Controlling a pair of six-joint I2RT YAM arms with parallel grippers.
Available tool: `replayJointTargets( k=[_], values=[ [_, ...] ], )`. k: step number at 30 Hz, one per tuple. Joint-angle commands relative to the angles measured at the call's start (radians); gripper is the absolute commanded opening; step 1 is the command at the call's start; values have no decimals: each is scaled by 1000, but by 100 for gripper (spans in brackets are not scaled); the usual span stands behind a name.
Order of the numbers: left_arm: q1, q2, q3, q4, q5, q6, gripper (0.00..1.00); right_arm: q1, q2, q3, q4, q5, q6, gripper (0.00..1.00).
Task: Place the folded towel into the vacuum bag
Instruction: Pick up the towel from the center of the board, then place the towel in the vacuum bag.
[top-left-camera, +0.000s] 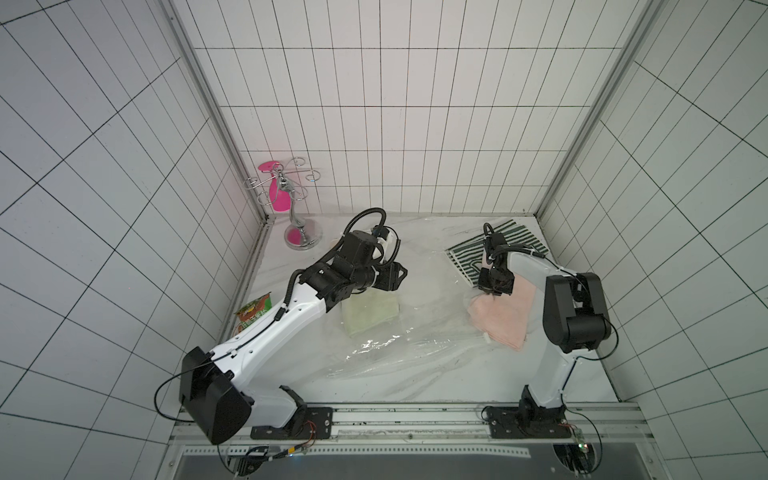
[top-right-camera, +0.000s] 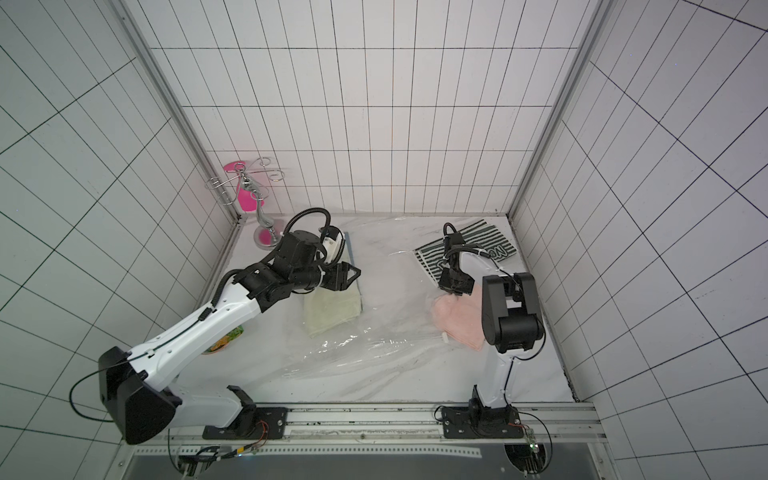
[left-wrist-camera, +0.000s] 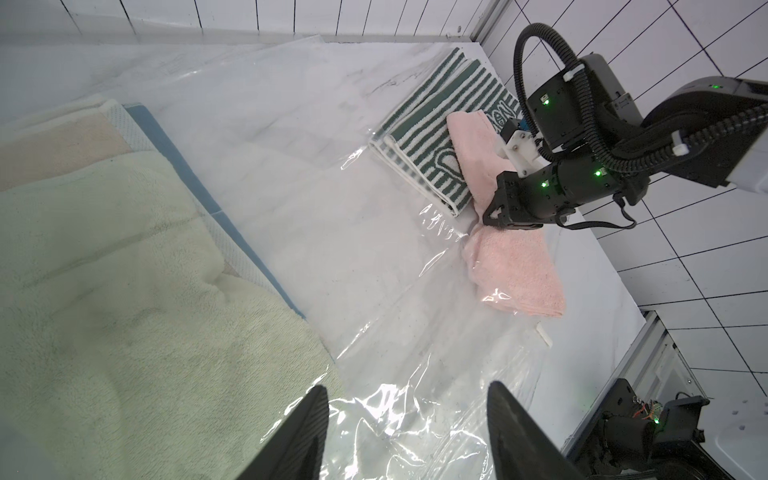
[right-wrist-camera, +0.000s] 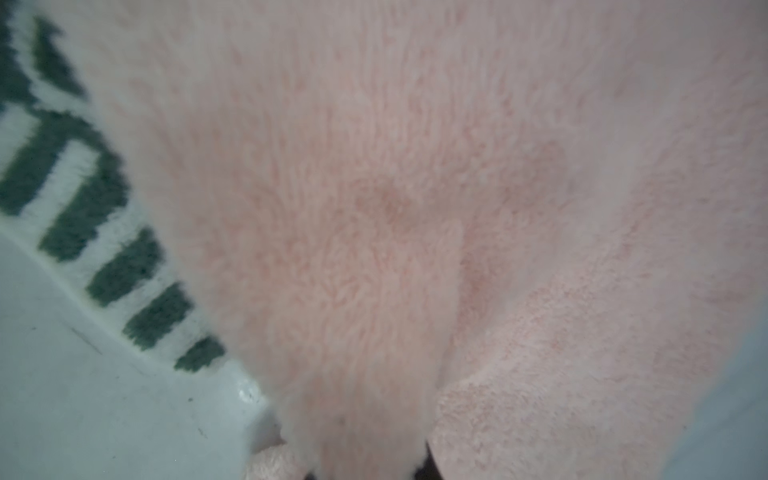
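okay, i've got white shells and black joints on the left arm (top-left-camera: 291, 320) and right arm (top-left-camera: 577, 320); ribbed black hose (left-wrist-camera: 518, 70) upper right, green lights (left-wrist-camera: 598, 173) glowing, left gripper (left-wrist-camera: 406, 384) fingers black and ridged.

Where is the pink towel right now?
In both top views the pink towel lies on the robot's right, under the right gripper, overlapping the striped towel.

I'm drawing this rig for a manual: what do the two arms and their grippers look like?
The left arm and right arm have white shells and black joint housings. A black corrugated cable loops at each wrist; thin black wires are clipped alongside. The left gripper and right gripper have black, tapered fingers.
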Motion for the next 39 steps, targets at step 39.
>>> replayJointTargets(
  k=[39],
  values=[
    [298, -129, -157, 71, 164, -224, 61, 595, -122, -131, 53, -448, -30, 29]
  ],
)
